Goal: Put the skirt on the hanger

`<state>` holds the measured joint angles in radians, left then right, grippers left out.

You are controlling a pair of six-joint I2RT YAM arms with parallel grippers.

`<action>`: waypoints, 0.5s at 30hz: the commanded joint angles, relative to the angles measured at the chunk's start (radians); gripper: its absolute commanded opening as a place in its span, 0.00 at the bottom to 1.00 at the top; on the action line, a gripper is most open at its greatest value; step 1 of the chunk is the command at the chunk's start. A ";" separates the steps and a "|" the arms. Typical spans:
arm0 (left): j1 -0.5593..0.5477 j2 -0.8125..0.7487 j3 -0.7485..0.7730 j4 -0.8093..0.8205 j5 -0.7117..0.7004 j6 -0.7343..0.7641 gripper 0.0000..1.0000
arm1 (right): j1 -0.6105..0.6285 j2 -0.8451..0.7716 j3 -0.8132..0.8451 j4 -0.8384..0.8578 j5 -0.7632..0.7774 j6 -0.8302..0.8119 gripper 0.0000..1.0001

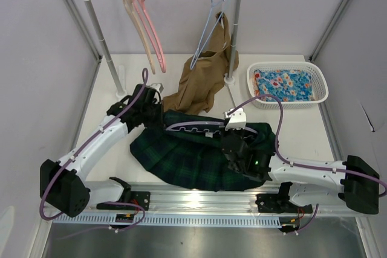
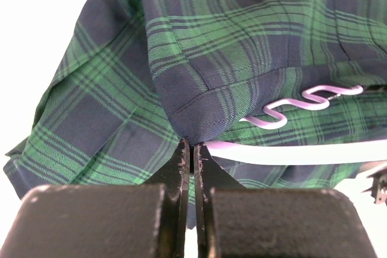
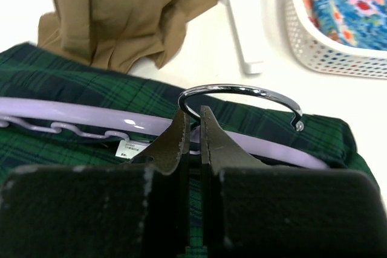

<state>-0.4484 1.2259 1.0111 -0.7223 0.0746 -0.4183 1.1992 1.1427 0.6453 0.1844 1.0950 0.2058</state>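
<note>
The plaid skirt (image 1: 187,155) is draped in the middle of the table, its upper edge held up. The lavender hanger (image 3: 78,113) lies across its upper edge, the chrome hook (image 3: 242,92) pointing toward 12 o'clock.

The left gripper (image 2: 192,144) is closed on a fold of the skirt, and in its own view one end of the hanger goes under this fold. The right gripper (image 3: 192,116) is clamped on the hanger's neck, just under the hook.

The task seems to be in its middle. The hanger is partly dressed, but most of its bar is uncovered and it is held up with the skirt's upper edge.

At 2 o'clock from the skirt, the white basket (image 1: 289,104) holds only a blue floral cloth (image 1: 284,84).
</note>
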 commanded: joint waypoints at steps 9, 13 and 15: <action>0.000 0.004 0.179 -0.115 0.086 0.067 0.00 | -0.007 -0.023 -0.010 -0.082 0.218 -0.127 0.00; 0.020 0.043 0.231 -0.151 0.164 0.038 0.00 | 0.019 -0.052 -0.042 -0.011 0.217 -0.184 0.00; 0.036 0.058 0.245 -0.147 0.249 -0.009 0.00 | 0.045 -0.046 -0.059 0.021 0.230 -0.201 0.00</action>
<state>-0.4377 1.2800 1.1793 -0.8654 0.1890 -0.3790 1.2228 1.0843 0.6296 0.2512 1.2079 0.1513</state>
